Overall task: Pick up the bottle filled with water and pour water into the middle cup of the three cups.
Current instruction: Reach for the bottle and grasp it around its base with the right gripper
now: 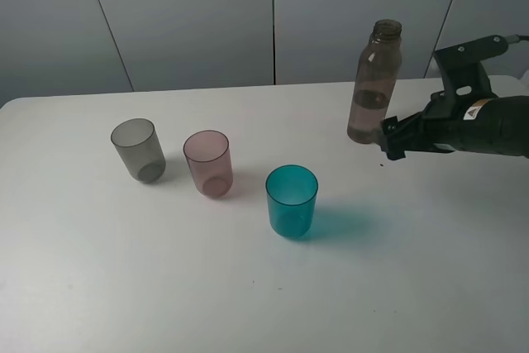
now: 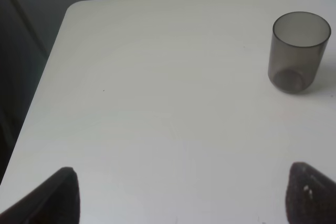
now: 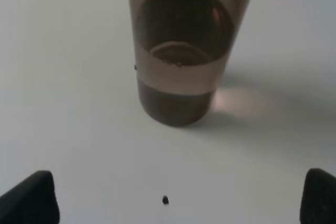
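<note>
Upper right of the high view: bottle stands upright on the table, uncapped, with water low inside. Expect it to be light, thin-walled and slick, so squeeze gently and take it mid-body. Your right gripper sits just beside the base, jaws spread, holding nothing. Your left gripper is also spread and empty. The pink middle cup is well apart, left of centre.

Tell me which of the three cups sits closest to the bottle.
The teal-blue cup, rightmost in the row; the pink cup and the grey cup stand farther from the bottle.
</note>
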